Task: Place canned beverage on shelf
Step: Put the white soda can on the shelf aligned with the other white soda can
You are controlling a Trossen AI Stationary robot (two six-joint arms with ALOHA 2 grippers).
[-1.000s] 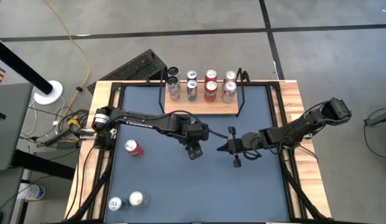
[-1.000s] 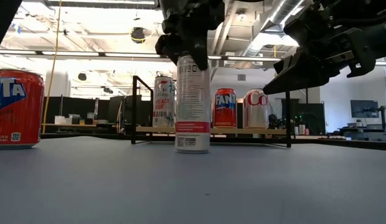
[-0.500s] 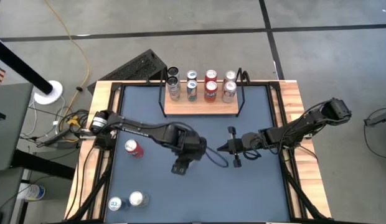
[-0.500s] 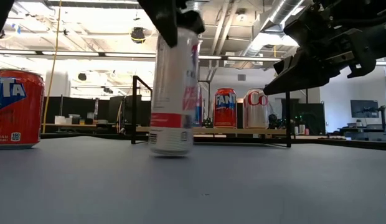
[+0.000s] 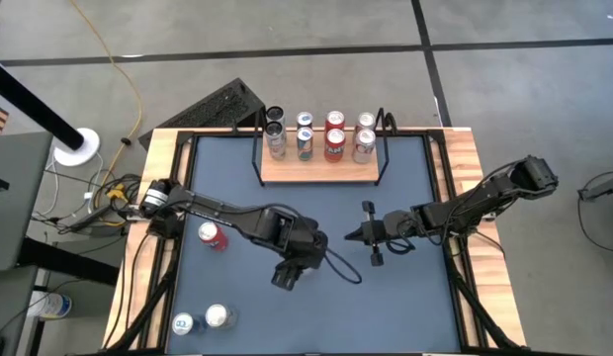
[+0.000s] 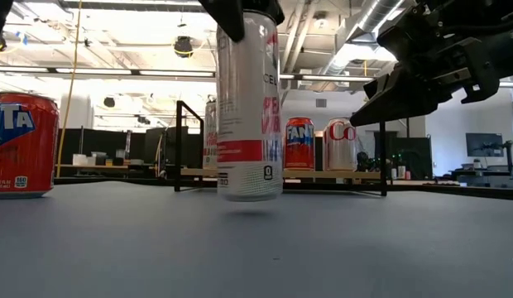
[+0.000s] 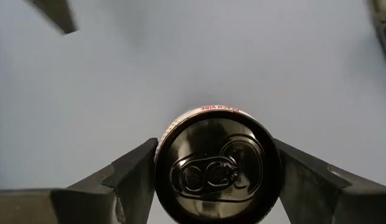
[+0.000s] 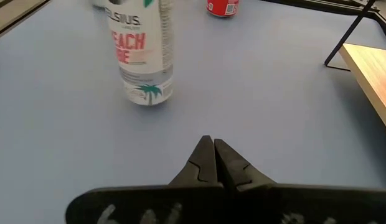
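Observation:
A tall white canned beverage point(image 6: 250, 108) with pink lettering hangs upright from my left gripper point(image 5: 286, 274), just above the blue table top near its middle. It also shows in the right wrist view point(image 8: 140, 53). Its dark top point(image 7: 218, 165) sits between my left fingers. The shelf point(image 5: 319, 170), a light-wood board with black wire uprights, stands at the far edge and carries several cans. My right gripper point(image 5: 350, 235) is shut and empty, to the right of the can. My left gripper pinches the can's top end between its two fingers, one on each side just below the rim point(image 7: 160, 163). The fingers point(image 7: 134, 180) come from above and point down. The can hangs upright below them, its bottom point(image 6: 250, 197) a little clear of the table.
A red Fanta can point(image 5: 213, 235) stands at the table's left, and it shows large in the low view point(image 6: 21, 145). Two more cans point(image 5: 218, 316) stand at the near left corner. Wooden rails point(image 5: 465, 168) border the blue mat.
My left gripper has gone toward the table's near edge and a little left, carrying the white can. The can tilted on the way and hangs upright now, closer to the low camera. My right gripper has kept still.

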